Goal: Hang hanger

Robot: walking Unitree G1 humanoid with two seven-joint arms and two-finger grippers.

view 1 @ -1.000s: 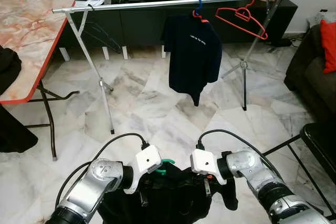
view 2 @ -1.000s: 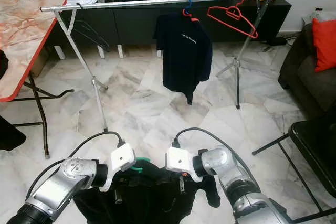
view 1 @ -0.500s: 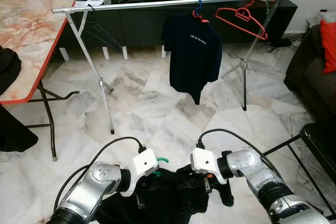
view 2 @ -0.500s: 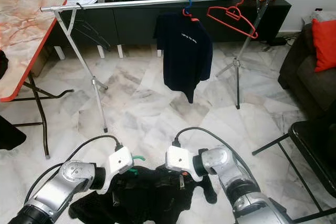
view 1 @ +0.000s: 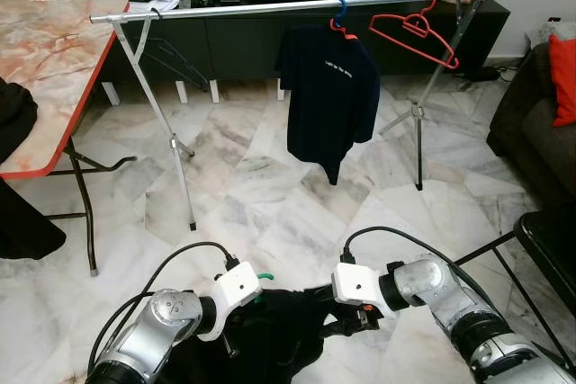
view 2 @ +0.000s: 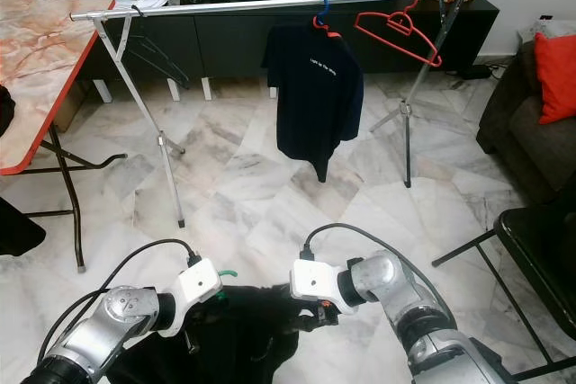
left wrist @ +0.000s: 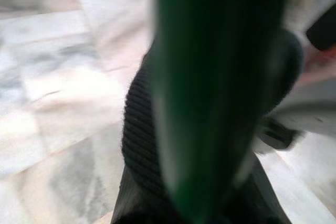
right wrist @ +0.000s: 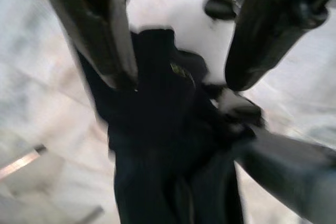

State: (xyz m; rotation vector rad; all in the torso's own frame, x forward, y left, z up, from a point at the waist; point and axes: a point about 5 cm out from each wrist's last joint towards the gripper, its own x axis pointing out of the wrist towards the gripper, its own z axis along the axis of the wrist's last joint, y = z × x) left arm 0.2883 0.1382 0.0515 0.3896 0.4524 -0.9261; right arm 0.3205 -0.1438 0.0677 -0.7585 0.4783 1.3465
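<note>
Marble floor (view 1: 252,177) spreads out ahead of both pincers, and well beyond them a long clothes rail (view 1: 270,7) stands on crossed legs, with a marble-topped surface (view 1: 45,60) off past the left pincer's side and a dark sofa (view 1: 540,105) past the right one's. From the rail hangs a dark shirt (view 1: 328,96) on a blue-hooked hanger, and beside it an empty red hanger (view 1: 414,29). Close in, a black garment (view 2: 243,325) sags between the two arms. It now sits lower and more bunched than a second ago, when it was held up higher and spread wider, so the load looks to have slumped, not risen toward the rail. The left pincer (view 1: 232,339) is at its far edge, and the green hanger (view 1: 265,274) pokes out just above that pincer's wrist; the left wrist view shows a green bar right against ribbed black cloth, though I cannot tell how its fingers stand. The right pincer (right wrist: 178,51) has its fingers (right wrist: 94,30) spread, with the garment between and beyond them, not clamped. Hanging seems some way off: the garment must be lifted and carried to the rail.
</note>
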